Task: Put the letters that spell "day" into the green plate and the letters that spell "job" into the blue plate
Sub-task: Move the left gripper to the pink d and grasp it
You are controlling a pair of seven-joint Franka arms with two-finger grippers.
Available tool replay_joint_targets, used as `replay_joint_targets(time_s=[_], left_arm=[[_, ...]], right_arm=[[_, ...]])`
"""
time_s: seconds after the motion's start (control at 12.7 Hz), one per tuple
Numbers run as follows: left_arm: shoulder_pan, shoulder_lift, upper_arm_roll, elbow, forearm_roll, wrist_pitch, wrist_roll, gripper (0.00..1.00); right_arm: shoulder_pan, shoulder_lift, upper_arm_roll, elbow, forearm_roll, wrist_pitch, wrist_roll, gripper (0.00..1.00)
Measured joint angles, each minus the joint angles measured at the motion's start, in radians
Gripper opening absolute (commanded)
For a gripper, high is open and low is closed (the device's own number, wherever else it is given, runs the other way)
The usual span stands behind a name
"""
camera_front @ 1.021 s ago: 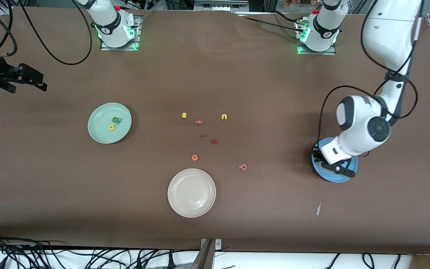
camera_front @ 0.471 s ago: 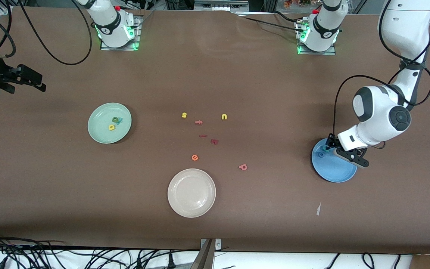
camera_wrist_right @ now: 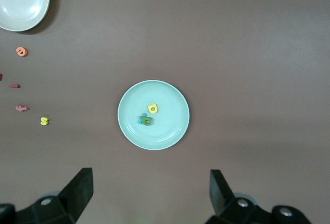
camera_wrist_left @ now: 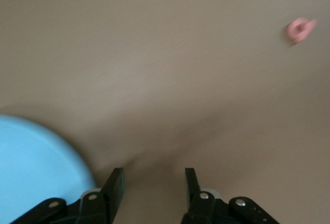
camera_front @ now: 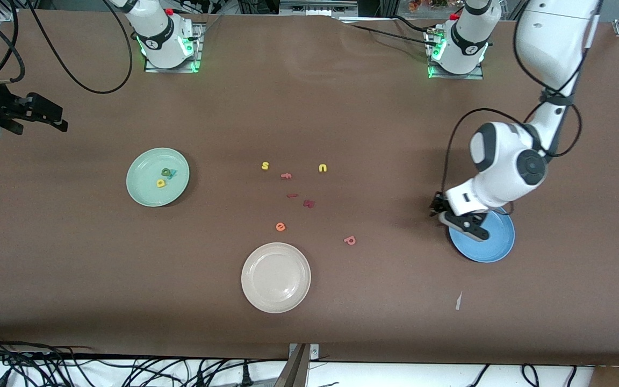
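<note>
The blue plate [camera_front: 495, 242] [camera_wrist_left: 31, 167] lies toward the left arm's end of the table. My left gripper [camera_front: 452, 216] [camera_wrist_left: 153, 188] hangs open and empty over that plate's rim on the side toward the table's middle, and the hand hides part of the plate. A pink-red b [camera_front: 349, 240] [camera_wrist_left: 299, 30] rests on the bare table. The green plate [camera_front: 143, 193] [camera_wrist_right: 129, 131] holds a yellow d [camera_front: 160, 183] [camera_wrist_right: 152, 108], a dark green a [camera_front: 166, 172] [camera_wrist_right: 147, 121] and a teal y [camera_front: 173, 172]. My right gripper [camera_front: 41, 112] [camera_wrist_right: 149, 193] waits wide open, high over the right arm's end.
A cream plate [camera_front: 275, 277] sits near the front camera. Loose letters lie mid-table: yellow s [camera_front: 265, 165], yellow u [camera_front: 322, 168], pink f [camera_front: 286, 175], a red bar [camera_front: 292, 195], a dark red letter [camera_front: 309, 203], orange e [camera_front: 280, 227]. A white scrap [camera_front: 458, 301] lies near the blue plate.
My left gripper opened over the blue plate, left a teal letter in it, then swung toward the table's middle, past the plate's rim. The right arm has stayed put.
</note>
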Motion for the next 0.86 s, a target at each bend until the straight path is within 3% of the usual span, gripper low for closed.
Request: replay_joint_targets(time_s=[0.39, 0.63, 0.86], left_arm=[[-0.224, 0.163, 0.004, 0.224, -0.023, 0.021, -0.278, 0.56], [-0.301, 0.242, 0.027, 0.328, -0.008, 0.054, -0.280, 0.57], [-0.328, 0.273, 0.033, 0.353, 0.076, 0.088, -0.253, 0.59]], right_arm=[[0.001, 0.000, 0.000, 0.000, 0.000, 0.000, 0.000, 1.00], [0.001, 0.000, -0.001, 0.000, 0.000, 0.000, 0.000, 1.00], [0.003, 0.000, 0.002, 0.000, 0.000, 0.000, 0.000, 1.00]])
